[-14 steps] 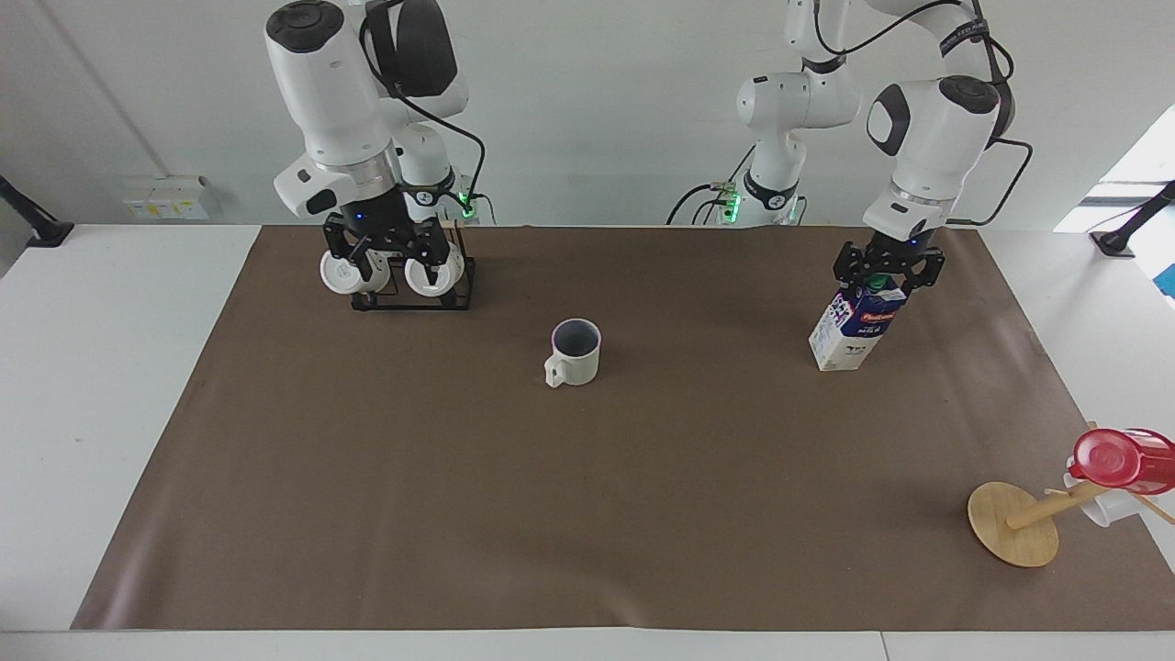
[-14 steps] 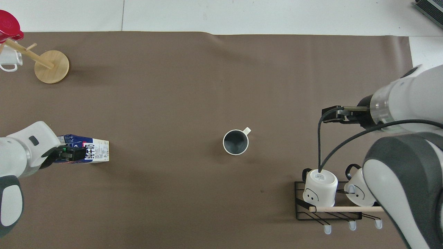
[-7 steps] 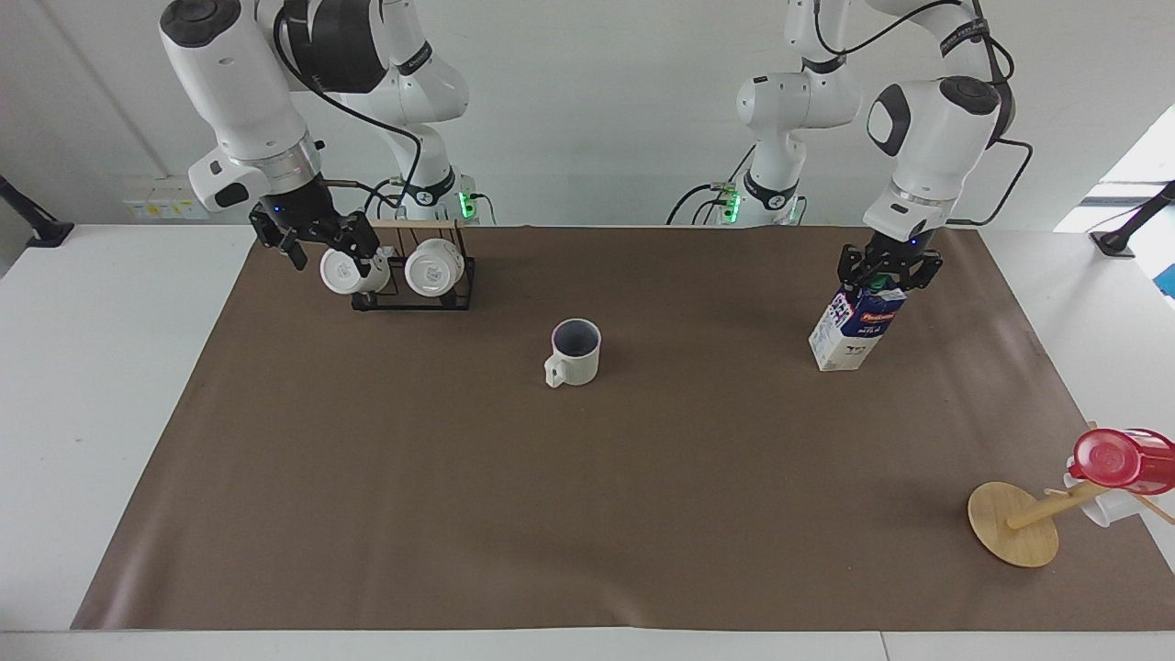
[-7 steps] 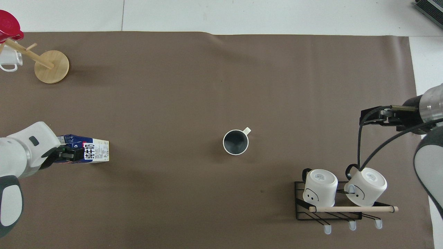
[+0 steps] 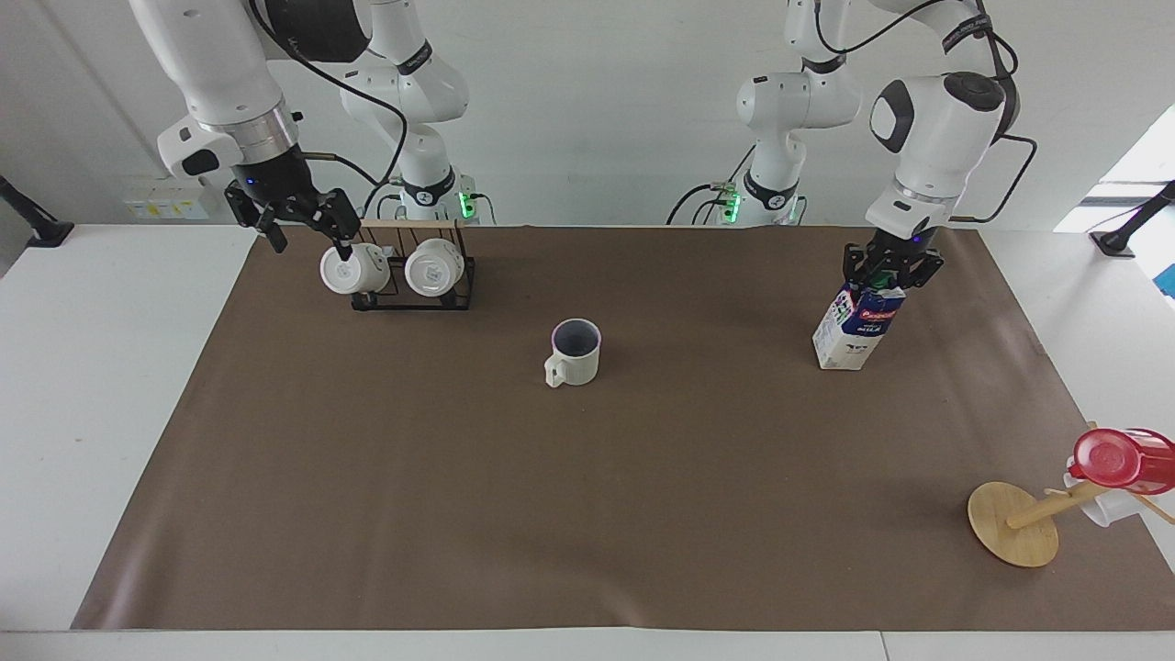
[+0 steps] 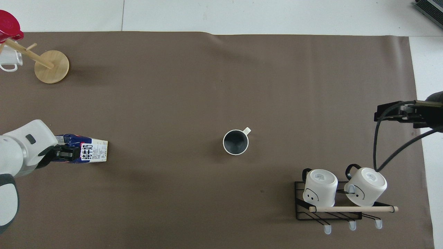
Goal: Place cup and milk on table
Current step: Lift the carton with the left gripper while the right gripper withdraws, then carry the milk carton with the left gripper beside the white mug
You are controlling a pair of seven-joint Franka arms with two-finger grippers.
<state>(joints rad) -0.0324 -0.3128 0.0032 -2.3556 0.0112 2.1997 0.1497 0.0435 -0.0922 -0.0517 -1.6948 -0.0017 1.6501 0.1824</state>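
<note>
The cup point(image 5: 576, 352) is standing upright on the brown sheet point(image 5: 587, 514) in the middle of the bench point(image 5: 92, 367), its handle turned away from the robots, with nothing touching it. The milk carton point(image 5: 853, 327) is standing on the sheet toward the left arm's end of the bench, leaning slightly. The left hand point(image 5: 889, 277) is closing on the carton at its top, fingers around the green cap. The right hand point(image 5: 296, 220) is hanging open and holding nothing, up in the air over the edge of the sheet beside a black wire rack point(image 5: 413, 275) that is carrying two white mugs point(image 5: 347, 270). A wooden stand point(image 5: 1014, 523) with a red cup point(image 5: 1115, 459) is standing upright at the bench corner far from the robots.
</note>
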